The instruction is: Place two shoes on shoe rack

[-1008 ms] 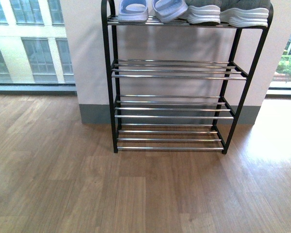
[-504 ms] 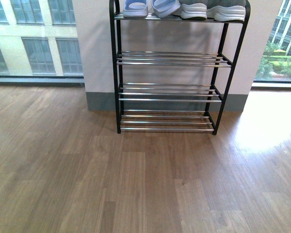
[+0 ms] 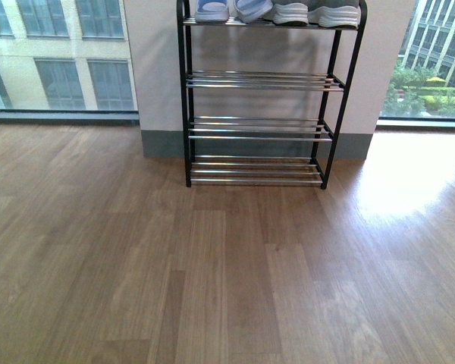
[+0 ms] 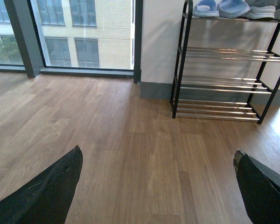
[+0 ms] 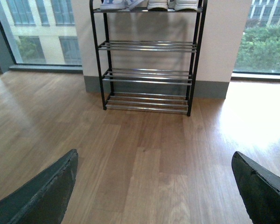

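Observation:
The black shoe rack (image 3: 186,106) (image 4: 179,60) (image 5: 104,70) stands against the white wall, some way off across the floor. On its top tier sit two pale blue slides (image 3: 212,10) (image 4: 206,8) at the left and two grey sneakers with white soles (image 3: 334,15) (image 4: 263,11) (image 5: 177,5) at the right. The three lower tiers of chrome rods hold nothing. My left gripper (image 4: 158,156) is open over bare wooden floor. My right gripper (image 5: 154,158) is open too, with nothing between its dark fingers (image 5: 51,191). Neither arm shows in the front view.
Wooden plank floor (image 3: 227,273) stretches from me to the rack. Floor-to-ceiling windows (image 3: 53,61) flank the wall section on both sides. A bright sun patch (image 3: 409,174) lies on the floor to the right of the rack.
The rack has shrunk and shifted up in the front view: the camera has backed away from it. More floor shows in front.

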